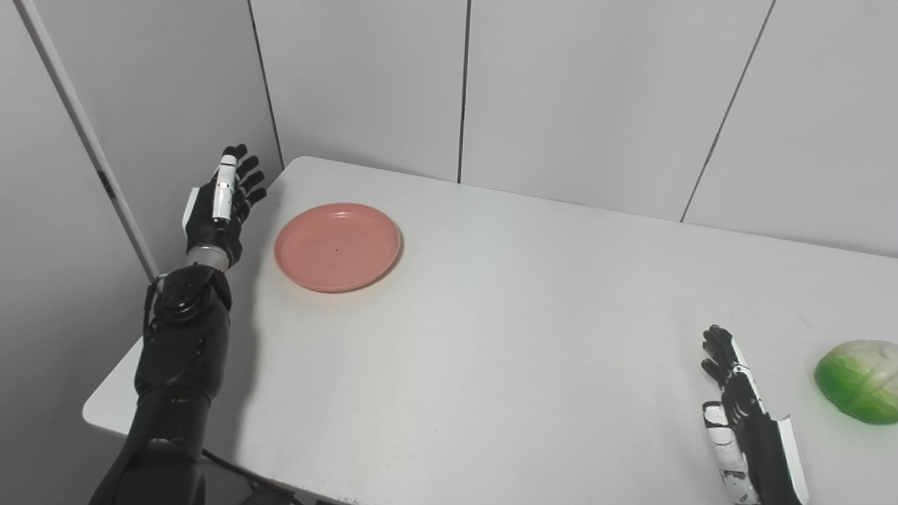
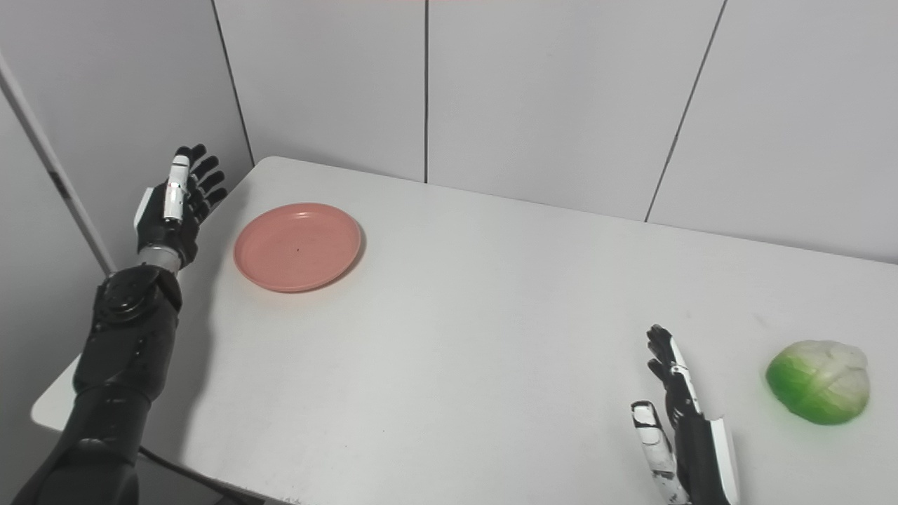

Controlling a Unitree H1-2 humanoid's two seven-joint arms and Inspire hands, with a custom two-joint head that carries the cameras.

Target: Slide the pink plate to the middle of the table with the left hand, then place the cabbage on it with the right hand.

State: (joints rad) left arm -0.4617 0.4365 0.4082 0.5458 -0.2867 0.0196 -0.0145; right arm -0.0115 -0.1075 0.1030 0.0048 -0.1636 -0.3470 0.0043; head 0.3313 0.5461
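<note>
A pink plate lies flat near the table's far left corner. My left hand hovers open just left of it, past the table's left edge, fingers straight and apart from the plate. A green and white cabbage rests near the right edge of the table. To its left, at the front, my right hand stands open on edge with its fingers stretched out, a clear gap away from the cabbage and holding nothing.
The white table spans the view, with grey panel walls close behind it and on the left. A slanted white bar runs down the left wall beside my left arm.
</note>
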